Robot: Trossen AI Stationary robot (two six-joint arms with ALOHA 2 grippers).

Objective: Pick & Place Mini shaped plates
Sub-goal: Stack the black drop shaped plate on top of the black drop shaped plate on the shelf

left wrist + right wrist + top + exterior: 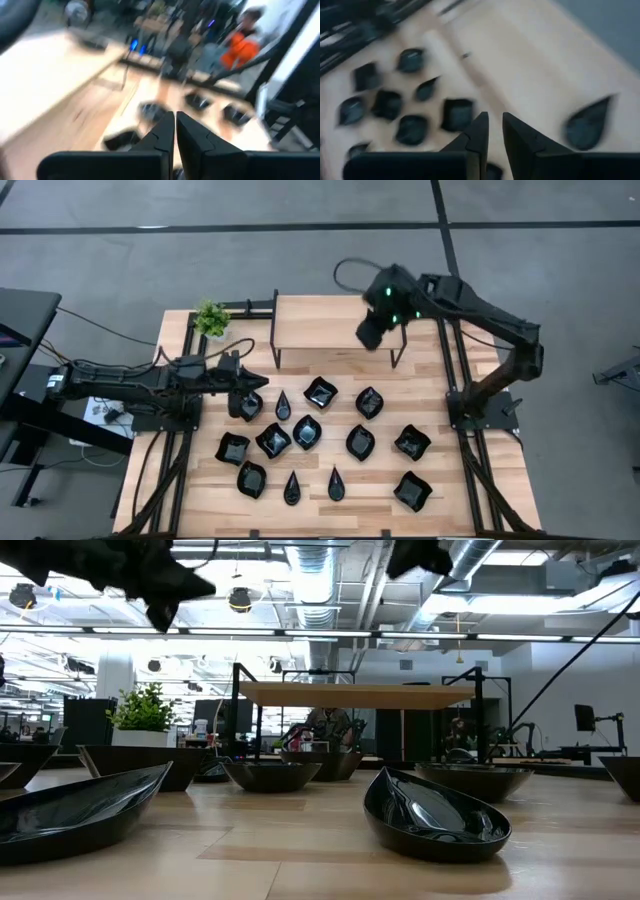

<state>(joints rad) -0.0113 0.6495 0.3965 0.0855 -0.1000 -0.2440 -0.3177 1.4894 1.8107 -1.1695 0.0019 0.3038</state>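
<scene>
One teardrop plate (587,125) on the shelf (540,65) shows from the right wrist.

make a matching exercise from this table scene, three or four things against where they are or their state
Things:
1. small green potted plant
2. raised light wooden shelf
3. left gripper
4. glossy black teardrop plate

Places or states:
A. fingers shut, holding nothing
B. back left corner of the table
C. lying on the shelf top
D. back middle, on dark legs

Pairs: 1-B, 2-D, 3-A, 4-C
</scene>
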